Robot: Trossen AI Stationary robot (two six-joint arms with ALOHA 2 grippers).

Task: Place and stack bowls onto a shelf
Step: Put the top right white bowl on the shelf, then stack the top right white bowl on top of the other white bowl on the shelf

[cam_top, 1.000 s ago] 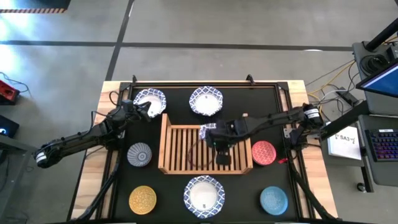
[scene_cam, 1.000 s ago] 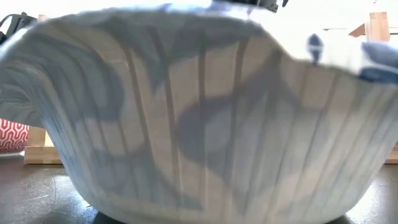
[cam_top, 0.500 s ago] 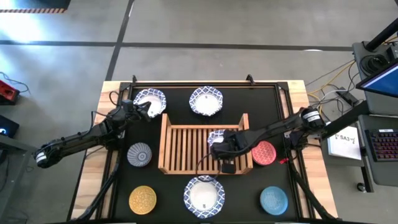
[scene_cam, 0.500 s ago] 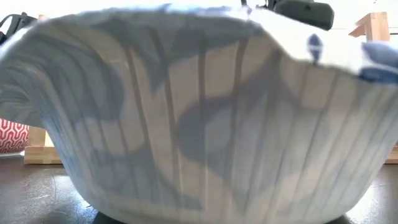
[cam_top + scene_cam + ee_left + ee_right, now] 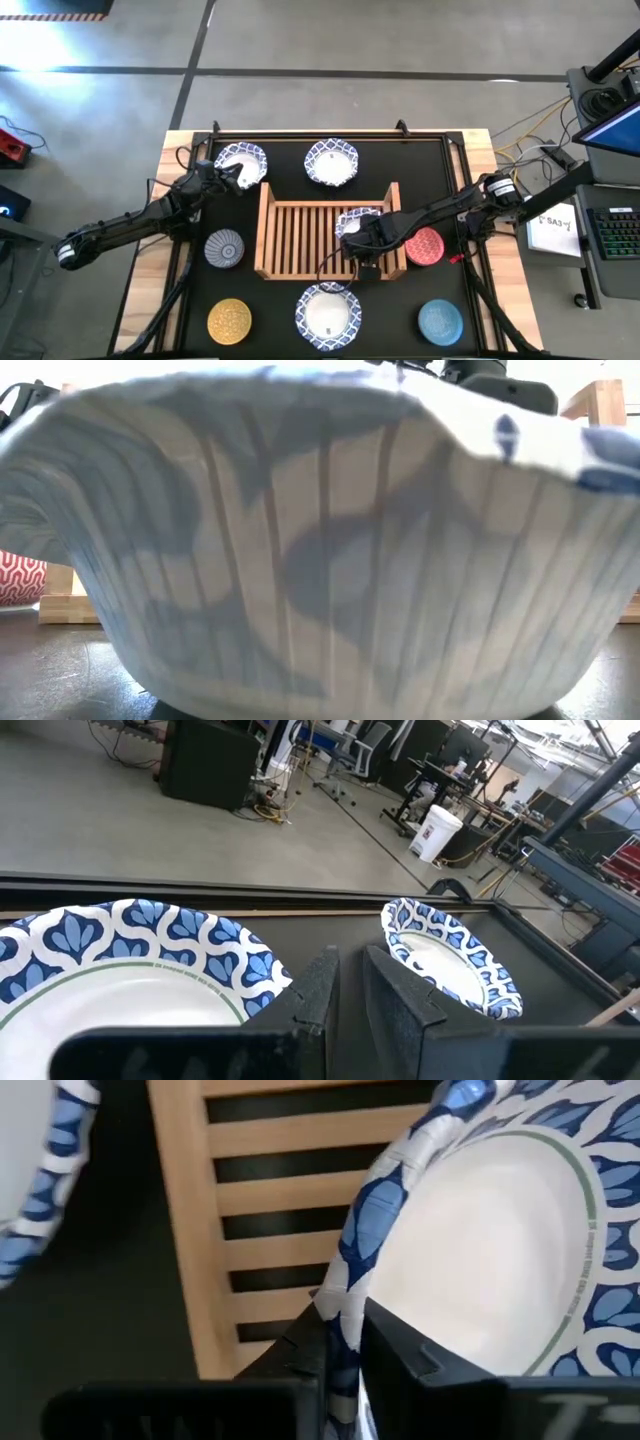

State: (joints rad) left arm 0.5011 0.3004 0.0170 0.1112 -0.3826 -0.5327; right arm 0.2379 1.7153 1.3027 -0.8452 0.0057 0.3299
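Observation:
My right gripper (image 5: 353, 233) (image 5: 340, 1342) is over the right end of the wooden shelf (image 5: 300, 240), shut on a white bowl with a blue patterned rim (image 5: 360, 218). My left gripper (image 5: 228, 178) (image 5: 348, 988) waits shut beside the near rim of another white bowl (image 5: 243, 160) (image 5: 120, 970) at the table's far left. A third white bowl (image 5: 331, 163) (image 5: 450, 955) stands beyond the shelf. A fourth (image 5: 328, 312) sits near the front edge and fills the low view (image 5: 320, 540). My right gripper pinches the white bowl by its rim (image 5: 348, 1285), one finger inside the bowl and one outside. The fingers come slanting down from the table's right side. The bowl sits tilted over the shelf's slats (image 5: 260, 1225); whether its base touches them, I cannot tell.
Smaller bowls stand around the shelf: grey-blue (image 5: 224, 248) to its left, red (image 5: 424, 246) (image 5: 20, 575) to its right, yellow (image 5: 230, 321) and light blue (image 5: 440, 321) at the near corners. The shelf's left and middle slats are bare.
My right gripper has carried the white bowl from over the middle of the shelf toward the table's right and slightly toward the near edge, staying shut on the rim. It now stands over the shelf's right end.

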